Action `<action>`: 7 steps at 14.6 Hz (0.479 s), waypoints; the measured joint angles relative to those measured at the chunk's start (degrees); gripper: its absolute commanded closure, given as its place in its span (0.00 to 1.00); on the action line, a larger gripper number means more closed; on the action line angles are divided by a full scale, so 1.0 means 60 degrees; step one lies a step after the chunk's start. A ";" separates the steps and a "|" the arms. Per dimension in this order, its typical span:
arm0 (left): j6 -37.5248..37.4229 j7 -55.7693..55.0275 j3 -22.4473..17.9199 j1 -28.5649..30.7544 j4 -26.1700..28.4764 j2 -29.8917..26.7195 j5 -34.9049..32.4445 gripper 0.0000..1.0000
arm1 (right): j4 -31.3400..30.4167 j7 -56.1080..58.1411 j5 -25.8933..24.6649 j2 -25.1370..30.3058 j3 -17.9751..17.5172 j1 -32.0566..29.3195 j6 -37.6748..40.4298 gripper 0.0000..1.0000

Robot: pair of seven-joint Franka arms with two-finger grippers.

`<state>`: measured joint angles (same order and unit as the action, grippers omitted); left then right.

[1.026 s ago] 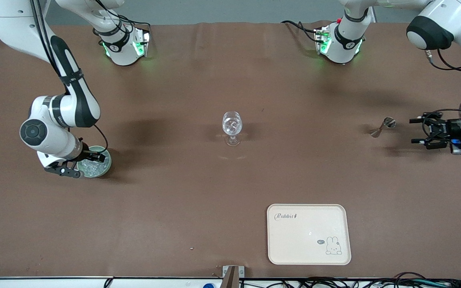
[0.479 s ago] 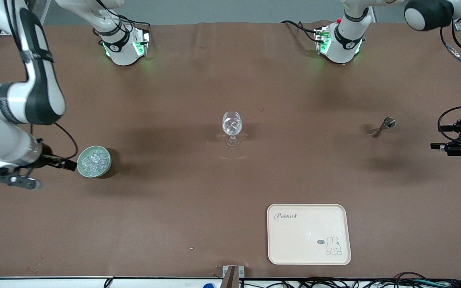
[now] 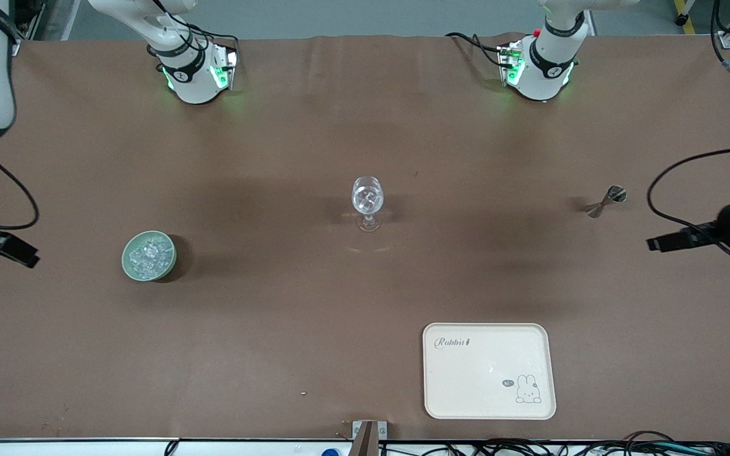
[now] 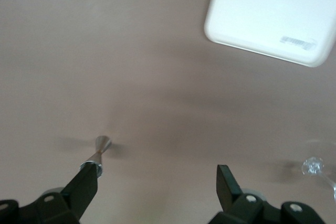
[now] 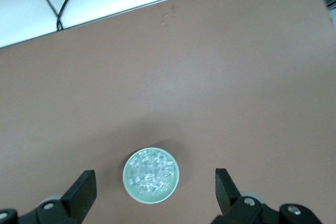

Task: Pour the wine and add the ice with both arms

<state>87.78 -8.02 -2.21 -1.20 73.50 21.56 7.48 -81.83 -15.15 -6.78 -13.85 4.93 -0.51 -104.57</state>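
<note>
A small silver jigger (image 3: 606, 201) (image 4: 100, 149) stands on the brown table toward the left arm's end; no wine shows in it. My left gripper (image 3: 656, 243) (image 4: 156, 177) hangs open and empty over the table beside the jigger, apart from it. A heap of glassy ice (image 3: 148, 253) (image 5: 151, 174) fills a pale green bowl (image 3: 128, 265) (image 5: 127, 181) toward the right arm's end. My right gripper (image 3: 23, 257) (image 5: 155, 181) is open with nothing in it, high over the table's end by the bowl. A clear stemmed glass (image 3: 367, 201) (image 4: 314, 167) stands mid-table.
A cream tray (image 3: 489, 370) (image 4: 262, 19) with a rabbit print lies nearer the front camera than the glass. The two arm bases (image 3: 194, 69) (image 3: 539, 66) stand along the table's back edge. Black cables (image 3: 688, 190) loop from the left wrist.
Both arms have drawn back toward their ends of the table and risen. The right gripper has left the ice bowl and opened wider; the left gripper has moved away from the jigger.
</note>
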 measured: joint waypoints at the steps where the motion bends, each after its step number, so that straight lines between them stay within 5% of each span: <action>1: 0.0068 0.0000 0.0221 -0.0041 0.0001 -0.0133 -0.0100 0.00 | 0.0074 0.0000 -0.0064 -0.0009 0.0014 -0.0126 -0.0002 0.00; 7: -0.0104 0.0173 0.0584 -0.0033 0.0096 -0.1548 -0.0408 0.00 | 0.0529 -0.0003 -0.0155 0.0006 0.0120 -0.1707 0.0168 0.00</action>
<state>87.15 -6.98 1.30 -1.40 74.07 12.27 5.04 -78.66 -15.17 -7.71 -13.81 5.65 -10.75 -103.56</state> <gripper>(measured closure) 0.000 0.000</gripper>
